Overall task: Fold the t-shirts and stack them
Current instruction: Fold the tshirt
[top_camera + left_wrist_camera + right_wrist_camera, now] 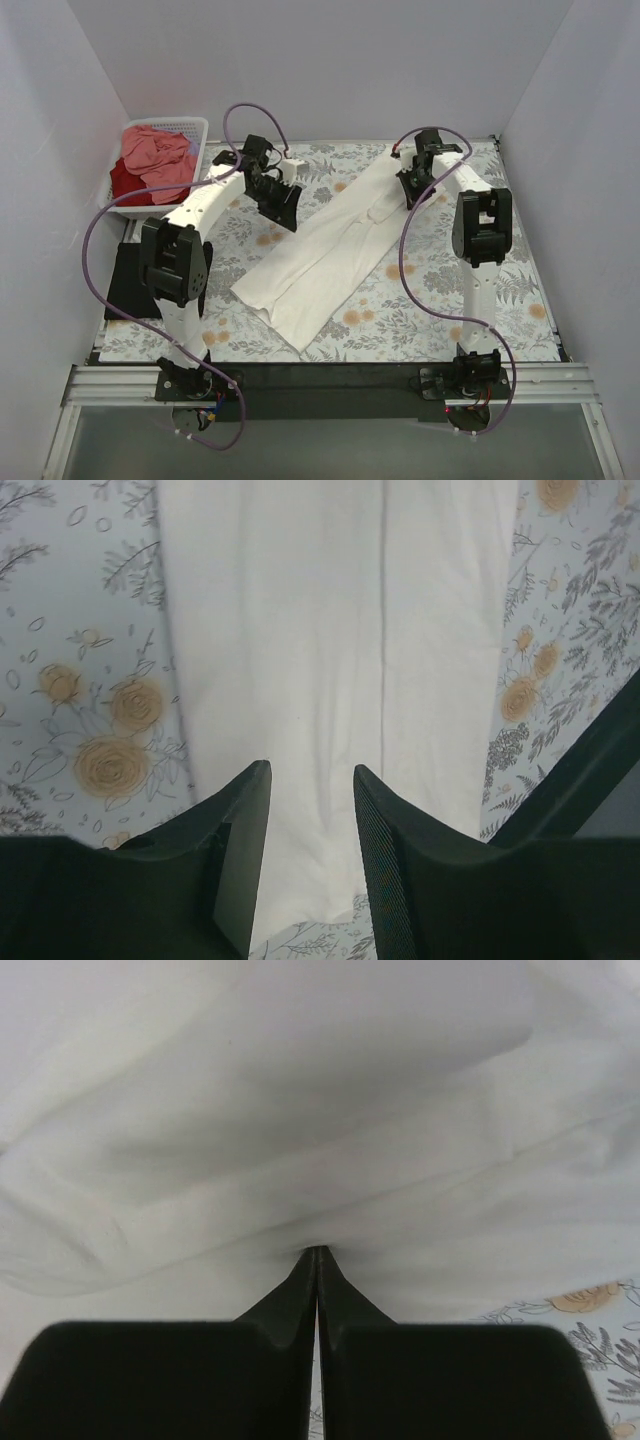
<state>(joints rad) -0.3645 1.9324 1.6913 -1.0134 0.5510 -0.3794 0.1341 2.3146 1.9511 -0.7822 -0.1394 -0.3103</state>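
Note:
The cream-white t-shirt (330, 245) lies folded into a long strip, running diagonally from the far right to the near middle of the tablecloth. My left gripper (283, 205) is open and hovers above the strip's left edge; in the left wrist view the shirt (330, 660) shows between the spread fingers (245, 830). My right gripper (412, 185) is shut on the shirt's far end, pinching a fold of the cloth (300, 1140) at the fingertips (317, 1252). A salmon-pink t-shirt (158, 155) and a dark red one (125, 182) lie in the basket. A black t-shirt (125, 280) lies at the left edge.
The white lattice basket (195, 128) stands at the far left corner. The floral tablecloth (430, 310) covers the table. White walls close in on three sides. A metal rail (330, 385) with both arm bases runs along the near edge.

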